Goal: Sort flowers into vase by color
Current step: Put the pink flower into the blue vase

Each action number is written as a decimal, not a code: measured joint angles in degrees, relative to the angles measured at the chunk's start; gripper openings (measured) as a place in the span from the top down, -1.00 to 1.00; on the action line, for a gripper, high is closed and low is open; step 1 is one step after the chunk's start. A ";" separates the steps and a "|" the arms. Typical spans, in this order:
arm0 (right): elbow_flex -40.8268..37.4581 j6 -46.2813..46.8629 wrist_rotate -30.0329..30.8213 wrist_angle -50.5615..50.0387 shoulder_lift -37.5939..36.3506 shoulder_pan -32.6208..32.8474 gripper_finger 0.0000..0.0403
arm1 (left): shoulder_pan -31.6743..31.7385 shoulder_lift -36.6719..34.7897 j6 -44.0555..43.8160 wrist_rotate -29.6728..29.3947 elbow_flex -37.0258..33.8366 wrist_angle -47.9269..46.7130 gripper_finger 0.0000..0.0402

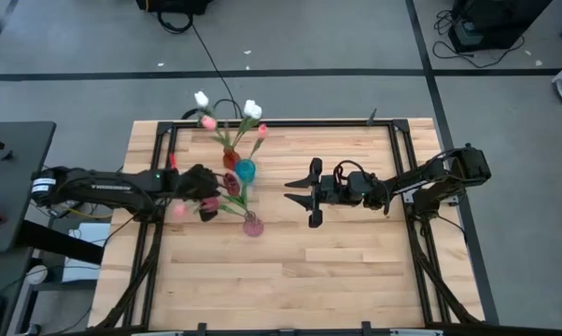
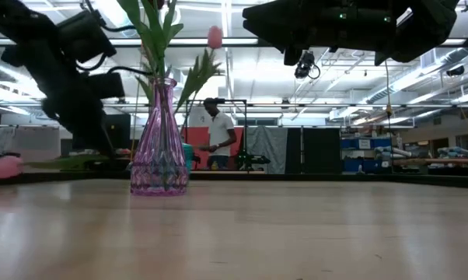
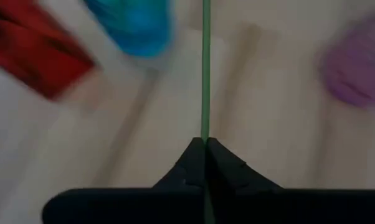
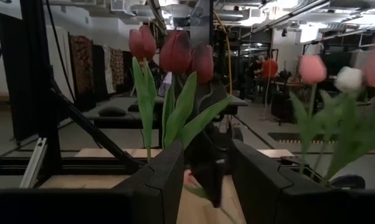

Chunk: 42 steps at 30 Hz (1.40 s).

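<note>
On the wooden tabletop, ordered largest to smallest: three vases cluster ahead of the left claw; red vase and blue vase ahead and to one side, purple vase ahead to the other; right arm waits well apart on the far side of that cluster, right claw part open, nothing between its fingers that I can make out.

Left claw: pinched fully together on a single thin green stem; wrist view shows the two fingertips meeting with the stem caught between them.

Stem's long axis: runs straight out from the left claw, in line with its reach, passing between the blue vase and the purple vase; its flower head is not certain from these views; a pink bud lies just beside the claw.

Flowers already standing: white and pink tulips rise from the far vases; dark maroon tulips stand near the left claw.

Judgement: left arm is nearer and owns the move; lift should follow the stem's axis, then tip it upright over the matching vase.
</note>
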 joint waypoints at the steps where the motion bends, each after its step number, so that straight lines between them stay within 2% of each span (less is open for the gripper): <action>1: 0.00 0.00 0.00 0.01 0.00 0.00 0.30 | 0.00 -0.32 0.11 2.29 0.91 -2.15 0.98; 6: 0.00 0.09 0.00 1.02 0.02 0.00 0.30 | -0.73 0.22 -1.91 10.69 2.81 -2.38 0.98; 11: 0.00 0.40 0.37 1.53 0.04 0.23 0.30 | -1.68 -1.00 -3.80 13.72 3.02 1.54 0.99; 16: 0.00 0.26 2.84 1.47 0.04 0.98 0.30 | -1.74 -3.80 -3.68 13.59 6.61 1.86 0.99; 21: 0.29 0.67 3.24 0.80 0.04 0.98 0.32 | -1.81 -4.11 -0.16 13.27 14.84 -2.46 0.99; 28: 9.34 -1.18 9.94 -18.68 0.04 1.01 0.32 | -1.79 -1.12 7.04 8.53 27.61 -12.69 0.99; 30: 11.43 -1.62 10.34 -21.44 0.04 0.99 0.32 | -1.79 -1.10 9.00 8.15 29.98 -15.21 1.00; 37: 13.79 -2.83 10.40 -22.47 -0.01 1.01 0.33 | -1.79 -1.10 14.54 6.09 38.16 -21.44 1.00; 42: 13.84 -3.66 13.67 -22.53 -2.33 1.64 0.33 | -1.77 -1.06 15.92 5.76 44.10 -22.65 1.00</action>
